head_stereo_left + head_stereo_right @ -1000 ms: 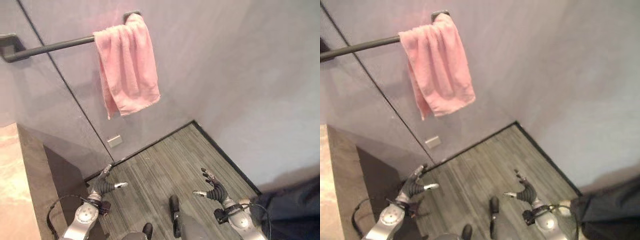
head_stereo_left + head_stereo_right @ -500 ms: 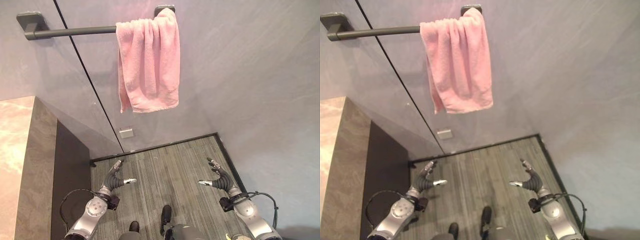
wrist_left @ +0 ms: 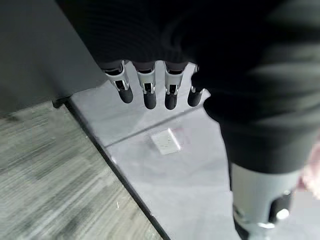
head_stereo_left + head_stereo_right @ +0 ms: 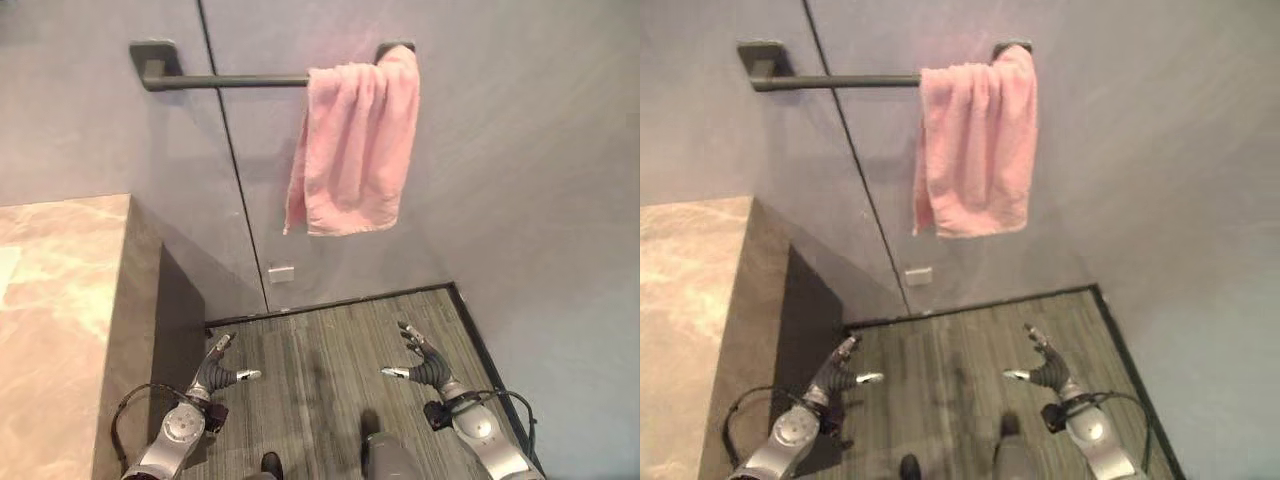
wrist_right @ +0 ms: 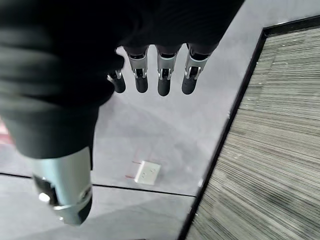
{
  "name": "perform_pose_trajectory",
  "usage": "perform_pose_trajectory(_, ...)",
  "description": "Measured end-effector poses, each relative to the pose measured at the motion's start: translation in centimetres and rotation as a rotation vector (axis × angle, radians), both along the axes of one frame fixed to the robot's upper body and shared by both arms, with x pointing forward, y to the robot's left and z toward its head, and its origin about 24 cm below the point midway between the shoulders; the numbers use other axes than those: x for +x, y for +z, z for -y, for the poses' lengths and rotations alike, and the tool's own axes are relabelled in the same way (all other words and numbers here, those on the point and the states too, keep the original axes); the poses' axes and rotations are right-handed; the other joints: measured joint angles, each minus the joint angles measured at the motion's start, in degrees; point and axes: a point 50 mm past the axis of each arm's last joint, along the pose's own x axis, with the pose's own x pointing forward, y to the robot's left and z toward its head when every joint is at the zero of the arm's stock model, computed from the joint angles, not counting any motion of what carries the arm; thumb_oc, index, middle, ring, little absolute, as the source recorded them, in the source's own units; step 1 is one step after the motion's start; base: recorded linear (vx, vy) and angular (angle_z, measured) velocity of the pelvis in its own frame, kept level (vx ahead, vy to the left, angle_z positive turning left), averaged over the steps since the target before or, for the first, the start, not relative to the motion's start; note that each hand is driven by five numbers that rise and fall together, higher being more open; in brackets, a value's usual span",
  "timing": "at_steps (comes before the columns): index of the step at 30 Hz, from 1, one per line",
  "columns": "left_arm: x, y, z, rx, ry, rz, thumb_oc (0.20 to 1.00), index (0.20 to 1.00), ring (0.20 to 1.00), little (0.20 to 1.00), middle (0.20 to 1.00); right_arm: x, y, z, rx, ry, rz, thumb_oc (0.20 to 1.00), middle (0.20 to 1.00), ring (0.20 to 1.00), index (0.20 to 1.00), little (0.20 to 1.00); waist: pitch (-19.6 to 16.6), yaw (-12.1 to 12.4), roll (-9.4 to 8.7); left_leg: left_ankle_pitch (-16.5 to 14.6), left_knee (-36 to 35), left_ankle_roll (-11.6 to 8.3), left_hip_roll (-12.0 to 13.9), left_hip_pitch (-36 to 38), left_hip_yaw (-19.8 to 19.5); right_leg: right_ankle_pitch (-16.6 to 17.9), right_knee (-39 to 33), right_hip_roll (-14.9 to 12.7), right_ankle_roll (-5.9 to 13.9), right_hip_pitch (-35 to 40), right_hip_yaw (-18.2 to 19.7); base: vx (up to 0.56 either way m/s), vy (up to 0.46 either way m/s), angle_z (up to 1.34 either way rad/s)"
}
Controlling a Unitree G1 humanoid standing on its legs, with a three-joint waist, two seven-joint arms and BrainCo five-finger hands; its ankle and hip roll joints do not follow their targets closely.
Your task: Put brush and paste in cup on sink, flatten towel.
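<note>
With the left hand (image 4: 217, 374) and right hand (image 4: 423, 366) hung low, relaxed and empty, the bunched pink towel (image 4: 355, 140) (at the bar's (image 4: 225, 81) right end) could be dragged off if gripped unevenly.

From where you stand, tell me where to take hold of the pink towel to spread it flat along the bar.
Probably best to grip the pink towel by its lower left corner, coming from below with the left hand. It hangs bunched at the right end of the dark bar, the bar bare to its left, so that is the side to draw it toward. The right hand is also open and low.
</note>
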Motion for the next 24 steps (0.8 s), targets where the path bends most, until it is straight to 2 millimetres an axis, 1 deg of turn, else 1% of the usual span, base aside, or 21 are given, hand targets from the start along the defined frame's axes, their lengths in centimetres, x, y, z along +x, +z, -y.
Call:
perform_pose_trajectory(1,-0.3,-0.4,0.0,-0.002,0.009,-0.015,1.000,1.000,1.000,1.000,1.000,-1.0,-0.6,0.2,-0.002,-0.008,-0.034,1.000,1.000,1.000,1.000,1.000,-0.3,-0.2,-0.55,0.3,-0.9,-1.08,0.9,1.3,-1.7,0.7,-2.5,1.9,0.08,3.8,-0.1,0.08,-0.236,0.64)
perform_pose_trajectory(2,-0.4,-0.4,0.0,-0.005,0.013,-0.015,1.000,1.000,1.000,1.000,1.000,-1.8,-1.1,0.3,-0.005,-0.009,-0.063,1.000,1.000,1.000,1.000,1.000,-1.1,0.4,-1.94,0.8,-2.8,-2.29,1.3,2.7,-2.6,2.6,-3.7,4.1,-3.29,6.3,0.7,0.04,-0.121,0.73)
perform_pose_trajectory(3,-0.8,-0.8,0.7,-0.026,0.016,-0.028,1.000,1.000,1.000,1.000,1.000,-2.0,-1.4,1.0,-0.027,-0.017,-0.077,1.000,1.000,1.000,1.000,1.000,-2.0,0.9,-0.50,1.2,-4.4,-1.97,3.6,2.7,-3.5,2.0,-4.7,6.3,-3.61,6.9,-0.6,0.03,-0.110,0.43)
perform_pose_trajectory(4,-1.2,-0.9,1.0,-0.035,0.010,-0.030,1.000,1.000,1.000,1.000,1.000,-2.0,-1.3,1.5,-0.046,-0.021,-0.075,1.000,1.000,1.000,1.000,1.000,-2.4,1.1,-0.34,1.6,-5.1,-2.58,5.1,2.6,-4.3,2.5,-5.9,8.1,-5.38,6.8,-1.0,0.03,-0.090,0.10)
perform_pose_trajectory(5,-1.5,-1.1,1.1,-0.038,0.008,-0.042,1.000,1.000,1.000,1.000,1.000,-1.2,-0.7,1.8,-0.061,-0.016,-0.048,1.000,1.000,1.000,1.000,1.000,-2.0,1.7,0.37,2.0,-5.0,-2.65,5.2,2.2,-5.4,3.4,-6.7,9.2,-6.48,6.5,-1.0,0.05,-0.114,-0.03)
perform_pose_trajectory(6,-1.6,-1.3,1.3,-0.045,0.011,-0.049,1.000,1.000,1.000,1.000,1.000,-0.5,-0.4,2.0,-0.074,-0.019,-0.031,1.000,1.000,1.000,1.000,1.000,-1.5,1.4,1.35,2.1,-5.1,-2.60,5.8,1.9,-5.1,4.2,-7.6,10.0,-7.06,6.8,-1.6,0.03,-0.063,-0.07)
perform_pose_trajectory(7,-1.6,-1.4,1.7,-0.058,0.010,-0.049,1.000,1.000,1.000,1.000,1.000,-0.2,-0.2,2.4,-0.092,-0.024,-0.020,1.000,1.000,1.000,1.000,1.000,-1.3,1.4,2.21,2.4,-5.2,-2.60,6.5,1.7,-5.3,4.3,-7.6,10.8,-7.24,6.6,-1.5,0.03,-0.069,0.00)
perform_pose_trajectory(8,-1.6,-1.5,2.1,-0.071,0.011,-0.049,1.000,1.000,1.000,1.000,1.000,0.1,0.1,2.7,-0.112,-0.022,-0.007,1.000,1.000,1.000,1.000,1.000,-1.4,1.6,2.80,3.3,-4.6,-2.54,6.8,1.8,-5.3,4.1,-7.6,11.1,-7.73,6.9,-1.7,0.02,-0.055,-0.03)
perform_pose_trajectory(11,-1.3,-1.3,2.4,-0.080,0.010,-0.038,1.000,1.000,1.000,1.000,1.000,0.1,0.0,2.9,-0.118,-0.031,-0.009,1.000,1.000,1.000,1.000,1.000,-1.7,1.5,3.75,3.4,-5.1,-2.53,6.8,1.8,-5.5,4.1,-7.6,11.4,-7.78,6.9,-2.0,0.03,-0.023,0.08)
perform_pose_trajectory(12,-1.0,-1.2,2.5,-0.080,0.009,-0.028,1.000,1.000,1.000,1.000,1.000,-0.1,-0.3,2.9,-0.119,-0.035,-0.021,1.000,1.000,1.000,1.000,1.000,-2.0,1.4,4.16,3.3,-6.3,-2.68,6.7,2.0,-6.0,4.2,-7.7,11.1,-7.67,6.9,-2.7,0.04,0.000,0.22)
perform_pose_trajectory(14,-0.9,-1.1,2.5,-0.080,0.009,-0.025,1.000,1.000,1.000,1.000,1.000,-0.3,-0.6,2.9,-0.114,-0.043,-0.035,1.000,1.000,1.000,1.000,1.000,-2.2,1.6,3.85,3.3,-6.6,-2.89,6.0,1.9,-6.5,4.4,-7.7,10.4,-7.33,7.0,-3.0,0.04,0.007,0.17)
perform_pose_trajectory(17,-1.4,-1.4,2.3,-0.078,0.018,-0.041,1.000,1.000,1.000,1.000,1.000,-0.5,-0.9,2.6,-0.105,-0.047,-0.044,1.000,1.000,1.000,1.000,1.000,-2.5,1.6,3.51,3.3,-6.6,-2.88,5.0,1.9,-6.6,4.6,-7.7,9.4,-6.98,7.0,-3.0,0.01,0.006,0.03)
perform_pose_trajectory(19,-1.7,-1.5,2.1,-0.076,0.023,-0.049,1.000,1.000,1.000,1.000,1.000,-0.8,-1.4,2.6,-0.104,-0.054,-0.067,1.000,1.000,1.000,1.000,1.000,-2.6,1.7,3.24,3.3,-6.6,-2.86,4.0,1.9,-6.6,4.8,-7.7,8.4,-6.56,7.0,-2.9,0.02,0.006,0.04)
perform_pose_trajectory(24,-2.4,-1.9,1.9,-0.081,0.038,-0.068,1.000,1.000,1.000,1.000,1.000,-1.5,-2.2,2.1,-0.092,-0.051,-0.107,1.000,1.000,1.000,1.000,1.000,-3.9,1.7,3.05,3.2,-6.6,-2.69,3.5,1.9,-6.6,4.8,-7.7,7.7,-6.24,7.0,-2.9,0.00,0.000,0.00)
